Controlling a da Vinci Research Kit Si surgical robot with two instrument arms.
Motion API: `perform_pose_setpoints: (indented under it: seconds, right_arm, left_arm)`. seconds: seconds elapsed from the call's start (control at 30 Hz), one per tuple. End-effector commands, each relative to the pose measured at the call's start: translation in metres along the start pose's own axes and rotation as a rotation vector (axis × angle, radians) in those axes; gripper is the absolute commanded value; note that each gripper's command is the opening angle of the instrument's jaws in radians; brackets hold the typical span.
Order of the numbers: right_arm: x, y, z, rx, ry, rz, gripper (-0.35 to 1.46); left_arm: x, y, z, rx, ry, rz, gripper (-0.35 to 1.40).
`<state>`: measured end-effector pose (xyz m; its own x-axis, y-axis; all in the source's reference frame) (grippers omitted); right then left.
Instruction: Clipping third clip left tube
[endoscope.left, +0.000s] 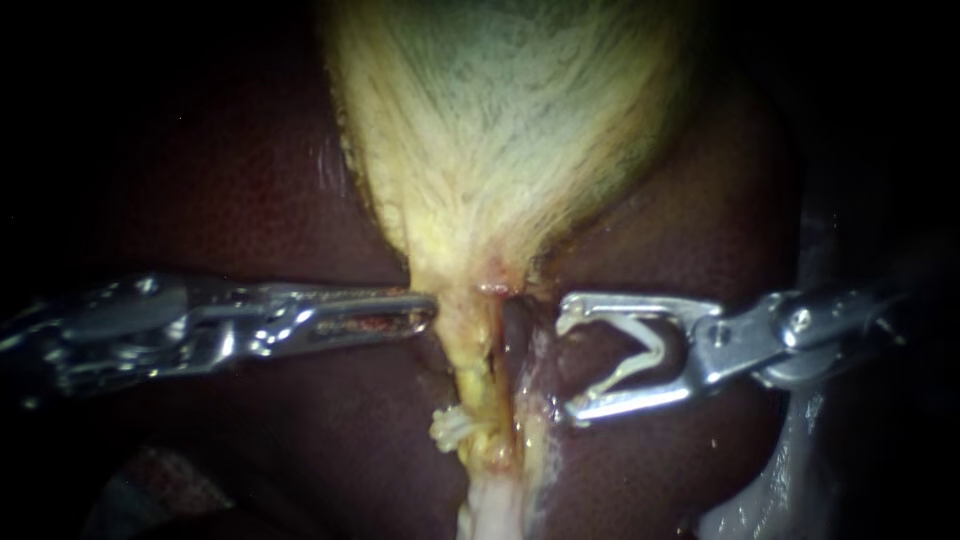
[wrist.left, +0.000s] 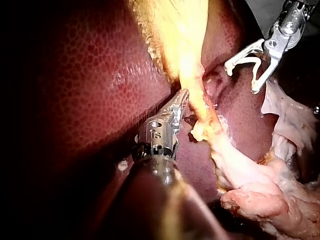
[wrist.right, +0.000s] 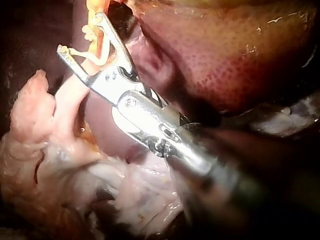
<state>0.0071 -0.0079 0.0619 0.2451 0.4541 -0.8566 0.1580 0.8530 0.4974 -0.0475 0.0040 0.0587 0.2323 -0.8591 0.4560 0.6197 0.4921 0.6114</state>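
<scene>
Dark liver (endoscope.left: 250, 200) backs everything, gallbladder (endoscope.left: 510, 120) top centre; left instrument (endoscope.left: 428, 310) jaws together, tip touching tube (endoscope.left: 478, 350) mid-frame; right instrument (endoscope.left: 570, 358) jaws wide, holding open clip (endoscope.left: 650, 345) just right of tube.

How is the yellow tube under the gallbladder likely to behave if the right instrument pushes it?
The tube is probably soft and floppy: it runs thin and uneven below the gallbladder. Its wet sheen suggests it may slip. The clip in the right instrument is clear of it; a push would likely bend it aside.
</scene>
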Motion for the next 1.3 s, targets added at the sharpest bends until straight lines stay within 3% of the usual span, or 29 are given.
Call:
perform_pose_setpoints:
  seconds: [0.03, 0.23, 0.6, 0.67, 0.8, 0.9, 1.17, 1.3]
  right_arm:
    - [-0.0004, 0.0001, 0.0007, 0.005, -0.002, 0.008, 0.59]
    - [-0.0024, 0.0012, 0.0041, 0.020, -0.009, 0.090, 0.58]
    - [-0.0070, 0.0040, 0.0071, -0.003, -0.026, 0.159, 0.55]
    - [-0.0077, 0.0045, 0.0075, -0.008, -0.050, 0.155, 0.55]
    - [-0.0092, 0.0052, 0.0082, -0.021, -0.147, 0.145, 0.55]
    - [-0.0099, 0.0054, 0.0084, -0.025, -0.174, 0.141, 0.54]
    - [-0.0090, 0.0045, 0.0104, -0.013, -0.167, 0.141, 0.56]
    - [-0.0081, 0.0033, 0.0116, 0.044, -0.139, 0.142, 0.56]
  left_arm:
    - [0.0000, 0.0001, -0.0004, -0.001, -0.001, 0.000, -0.35]
    - [-0.0002, 0.0004, -0.0016, -0.007, -0.002, -0.001, -0.35]
    - [-0.0004, -0.0007, -0.0018, -0.014, -0.001, -0.004, -0.35]
    - [-0.0004, -0.0009, -0.0019, -0.015, -0.001, -0.005, -0.35]
    - [-0.0005, -0.0014, -0.0021, -0.020, -0.003, -0.006, -0.35]
    - [-0.0005, -0.0018, -0.0021, -0.015, -0.004, -0.007, -0.35]
    - [-0.0007, -0.0020, -0.0017, -0.017, -0.005, -0.008, -0.35]
    - [-0.0007, -0.0020, -0.0016, -0.018, -0.005, -0.008, -0.35]
